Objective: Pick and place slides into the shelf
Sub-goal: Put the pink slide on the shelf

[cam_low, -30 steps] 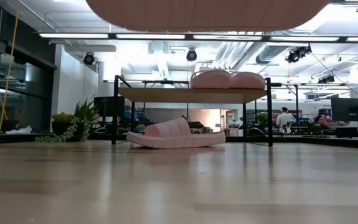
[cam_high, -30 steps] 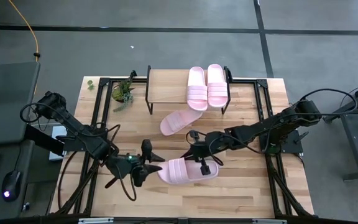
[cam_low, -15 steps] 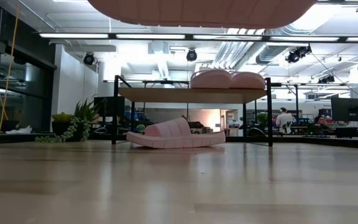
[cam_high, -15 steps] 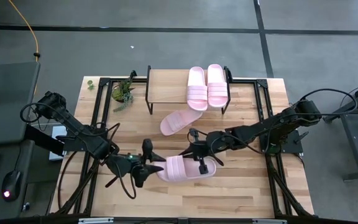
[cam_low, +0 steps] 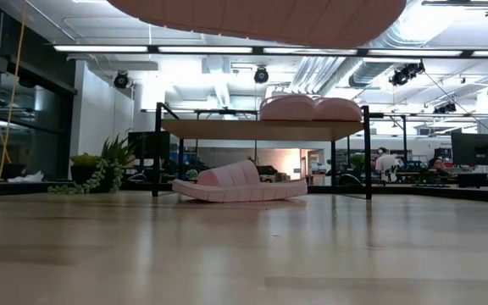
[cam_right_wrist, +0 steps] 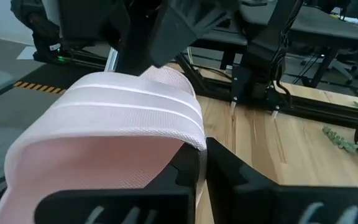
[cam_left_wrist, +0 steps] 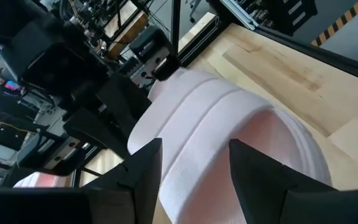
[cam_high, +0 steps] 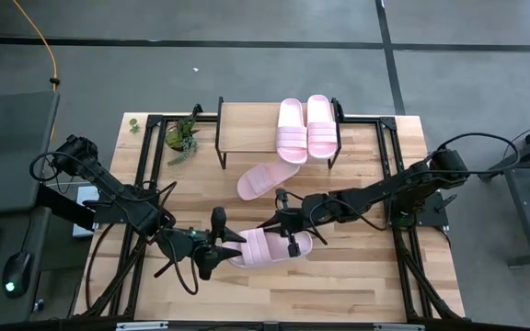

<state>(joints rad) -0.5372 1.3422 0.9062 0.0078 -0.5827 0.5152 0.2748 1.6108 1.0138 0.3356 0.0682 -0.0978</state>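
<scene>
From above, the carried slide point(cam_high: 265, 248) has drifted left across the last second, toward the left gripper point(cam_high: 221, 244), and now hangs between both arms over the near half of the bench point(cam_high: 357, 285). The right gripper point(cam_high: 288, 237) is on its strap end, the left one also by the strap, at the toe. That reads as a hand-over or a two-arm regrasp rather than a move toward the shelf point(cam_high: 247, 119), which stands well apart at the far edge. Two slides point(cam_high: 300, 129) already sit side by side on its top board; a fourth slide point(cam_high: 267, 178) lies on the bench just in front of it.

At bench height, the lifted slide's sole point(cam_low: 261, 13) fills the top of the picture and now tilts, where a moment ago it sat level. Beyond, the shelf point(cam_low: 261, 129) bears the pair, and the loose slide point(cam_low: 240, 185) lies under it, unmoved.

The left wrist camera shows that arm's fingers point(cam_left_wrist: 145, 168) apart, with the ribbed strap point(cam_left_wrist: 210, 130) lying between them; whether they press on it I cannot tell.

The right wrist camera shows its fingers point(cam_right_wrist: 188, 171) drawn close together on the edge of the strap point(cam_right_wrist: 123, 99), clamped on the slide and bearing its weight, as I judge it.
</scene>
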